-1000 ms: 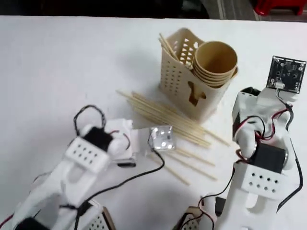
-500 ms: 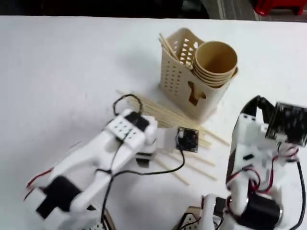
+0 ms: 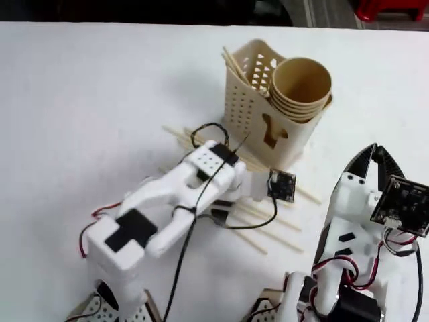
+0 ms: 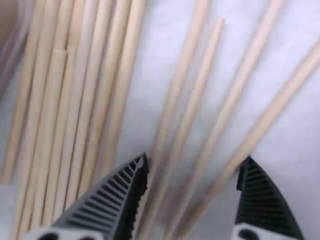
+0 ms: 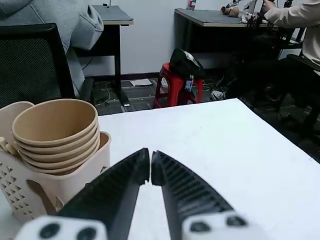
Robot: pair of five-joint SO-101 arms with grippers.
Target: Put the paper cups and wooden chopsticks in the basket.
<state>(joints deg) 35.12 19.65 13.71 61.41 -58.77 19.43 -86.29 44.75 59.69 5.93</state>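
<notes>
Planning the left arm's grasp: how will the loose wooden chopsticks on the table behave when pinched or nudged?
The chopsticks look thin, round and straight, so probably stiff, light and apt to roll. Lying packed side by side, neighbours would likely shift too.

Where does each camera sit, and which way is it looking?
High view: fixed above the table, looking down on basket, cups, chopsticks; left arm and right arm show.
Left wrist view: on the left arm, facing down at chopsticks; the open left gripper shows.
Right wrist view: on the right arm, facing level across the table past the basket; shut right gripper shows.
Shared: high and right wrist views both show basket and cups.
</notes>
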